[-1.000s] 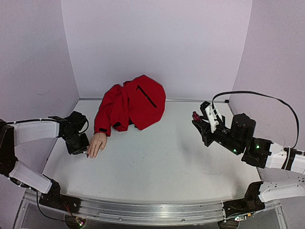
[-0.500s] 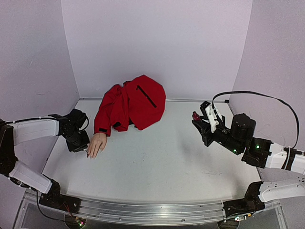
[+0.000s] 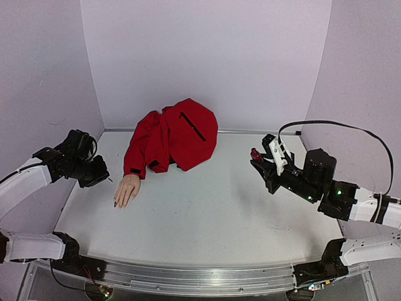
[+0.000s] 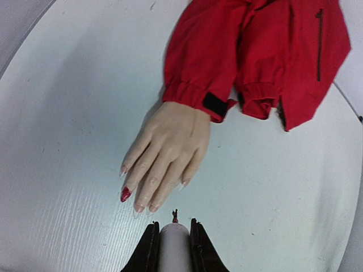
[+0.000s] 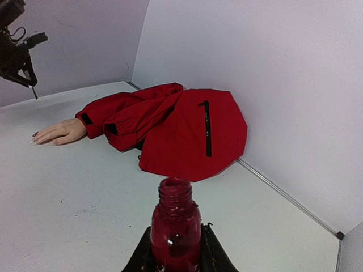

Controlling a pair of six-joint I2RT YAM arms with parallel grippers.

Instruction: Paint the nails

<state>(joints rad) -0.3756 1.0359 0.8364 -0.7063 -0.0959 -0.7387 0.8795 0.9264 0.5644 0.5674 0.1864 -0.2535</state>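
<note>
White tabletop point(image 3: 207, 213), lilac walls point(image 3: 207, 56). Your left gripper point(image 4: 174, 229) is clamped on the white brush cap point(image 4: 174, 249), held above the table near the mannequin hand point(image 4: 167, 147) at table left. Its nails point(image 4: 125, 194): one red, the others pale. Your right gripper point(image 5: 176, 232) grips the open polish bottle point(image 5: 176, 218), well apart from the hand.

Jacket point(image 3: 175, 135) is lying behind mannequin hand point(image 3: 127, 189); left gripper point(image 4: 173, 229) with brush cap point(image 4: 173, 252) is hovering leftward, right gripper point(image 5: 177, 231) with bottle point(image 5: 176, 201) well right.
</note>
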